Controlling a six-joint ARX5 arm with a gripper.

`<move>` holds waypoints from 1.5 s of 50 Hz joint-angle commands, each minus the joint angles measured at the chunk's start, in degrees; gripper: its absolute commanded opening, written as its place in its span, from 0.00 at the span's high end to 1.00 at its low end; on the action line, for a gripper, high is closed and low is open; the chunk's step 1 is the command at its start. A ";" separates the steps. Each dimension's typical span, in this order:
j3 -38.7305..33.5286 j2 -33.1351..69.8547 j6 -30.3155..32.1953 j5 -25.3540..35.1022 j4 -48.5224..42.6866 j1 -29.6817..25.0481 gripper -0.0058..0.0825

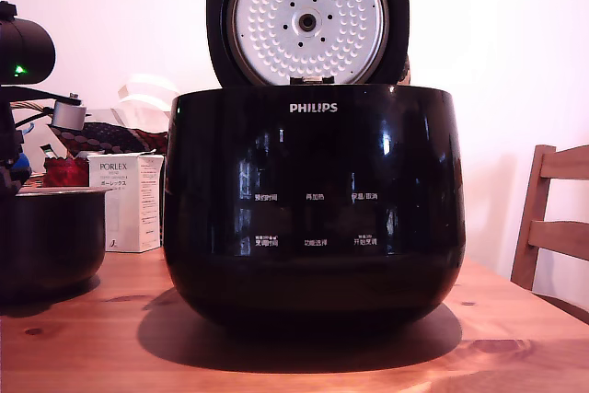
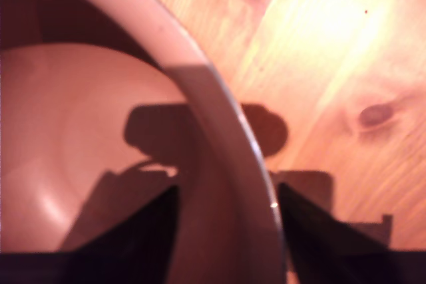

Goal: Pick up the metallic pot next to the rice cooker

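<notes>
The metallic pot point(image 1: 46, 241) stands on the wooden table at the exterior view's left, beside the big black PHILIPS rice cooker point(image 1: 313, 209), whose lid point(image 1: 308, 17) is raised. My arm point(image 1: 20, 52) hangs over the pot at the left edge of that view, and its fingertips are hidden there. In the wrist view my gripper point(image 2: 228, 191) straddles the pot's pale rim point(image 2: 219, 118). One dark finger point(image 2: 156, 221) is inside the pot and the other finger point(image 2: 303, 221) is outside. The jaws stand apart, open around the wall.
A white PORLEX box point(image 1: 129, 200) and a red container point(image 1: 64, 172) stand behind the pot, with clutter behind them. A wooden chair point(image 1: 557, 218) is at the exterior view's right. Bare table point(image 2: 333, 44) lies outside the pot.
</notes>
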 commanded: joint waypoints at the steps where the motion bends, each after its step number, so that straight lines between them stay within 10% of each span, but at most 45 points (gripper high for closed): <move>1: -0.28 1.14 0.28 0.81 -0.07 0.07 0.87; 44: 2.64 -7.54 1.33 -5.68 -12.07 -3.61 0.96; 75: 24.61 -17.14 -7.04 -6.64 -35.82 -11.17 0.96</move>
